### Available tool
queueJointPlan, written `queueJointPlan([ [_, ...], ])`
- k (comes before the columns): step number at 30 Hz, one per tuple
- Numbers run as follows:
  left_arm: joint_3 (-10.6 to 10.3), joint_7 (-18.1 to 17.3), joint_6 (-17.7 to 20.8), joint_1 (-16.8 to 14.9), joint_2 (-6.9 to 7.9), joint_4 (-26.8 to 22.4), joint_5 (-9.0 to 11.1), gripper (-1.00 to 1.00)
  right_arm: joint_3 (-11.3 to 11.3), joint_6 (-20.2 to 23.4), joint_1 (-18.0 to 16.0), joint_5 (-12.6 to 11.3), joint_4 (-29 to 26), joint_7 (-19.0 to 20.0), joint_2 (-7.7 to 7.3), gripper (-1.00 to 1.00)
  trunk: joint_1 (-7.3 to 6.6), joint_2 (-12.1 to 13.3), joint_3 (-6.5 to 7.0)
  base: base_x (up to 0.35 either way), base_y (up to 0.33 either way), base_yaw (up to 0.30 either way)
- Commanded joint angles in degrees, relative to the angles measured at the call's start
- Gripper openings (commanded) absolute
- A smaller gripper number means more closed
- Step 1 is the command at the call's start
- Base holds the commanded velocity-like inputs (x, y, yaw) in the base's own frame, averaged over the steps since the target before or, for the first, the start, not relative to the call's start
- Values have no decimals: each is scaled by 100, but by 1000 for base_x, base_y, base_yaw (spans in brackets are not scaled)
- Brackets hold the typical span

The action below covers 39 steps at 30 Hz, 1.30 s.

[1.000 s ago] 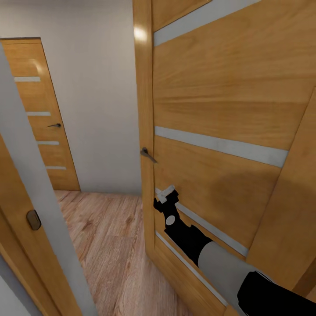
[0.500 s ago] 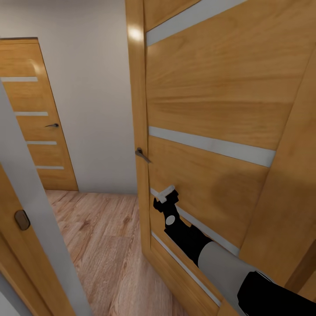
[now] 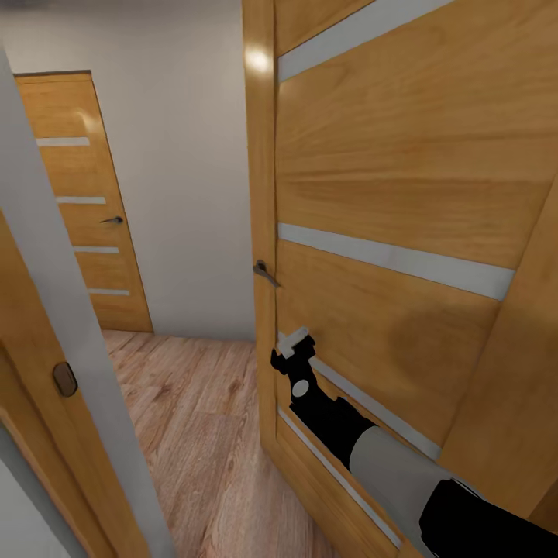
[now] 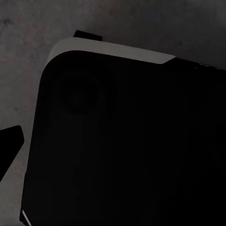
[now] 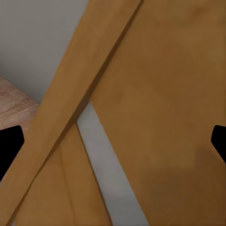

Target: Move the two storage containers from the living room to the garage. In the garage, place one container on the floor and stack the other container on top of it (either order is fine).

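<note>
The two storage containers: I cannot tell from here where they are, and my right gripper holds neither. In the left wrist view, one dark fingertip [image 4: 10, 140] of my left gripper [image 4: 113, 141] stands out against a black, pale-rimmed part of my own body [image 4: 108, 52], with rough dark grey floor [image 4: 28, 42] beyond it. I cannot tell how far that gripper is spread or whether it holds anything.

My right arm [image 3: 387, 465] reaches forward and up from the lower right of the head view, and my right gripper [image 3: 297, 346] sits low against an open wooden door [image 3: 387, 186], near its free edge and below its dark lever handle [image 3: 265, 273]. I cannot tell whether it touches the wood. In the right wrist view the fingers [image 5: 9, 143] stand wide apart at the two sides, with nothing between them but the door's wood and one of its pale strips [image 5: 101, 155].

At my left, close by, a pale doorway edge [image 3: 46, 256] runs upward, with a wooden frame carrying a small dark latch plate [image 3: 64, 378].

Past the doorway lies light wood-plank flooring [image 3: 194, 411]. Behind it stands a plain pale wall [image 3: 186, 155], and to its left a second wooden door [image 3: 85, 201], closed, with pale strips and a dark handle [image 3: 115, 220]
</note>
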Motion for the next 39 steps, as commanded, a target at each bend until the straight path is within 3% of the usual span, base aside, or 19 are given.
queueJointPlan([
  [1, 13, -2, -15, -2, -1, 1, 28, 100, 29, 40, -7, 10, -6, -41, 0, 100, 0, -3, -6, 0, 0, 43],
  [16, 18, -2, -14, -2, -1, 6, 33, 100, -6, 22, -7, 10, -76, -69, 0, 100, 0, -3, -6, 27, 0, 8],
  [39, 21, -2, -14, -2, -1, 16, 36, 100, 0, 15, -7, 81, -50, -109, 0, 100, 0, -3, -6, 307, 0, 0],
])
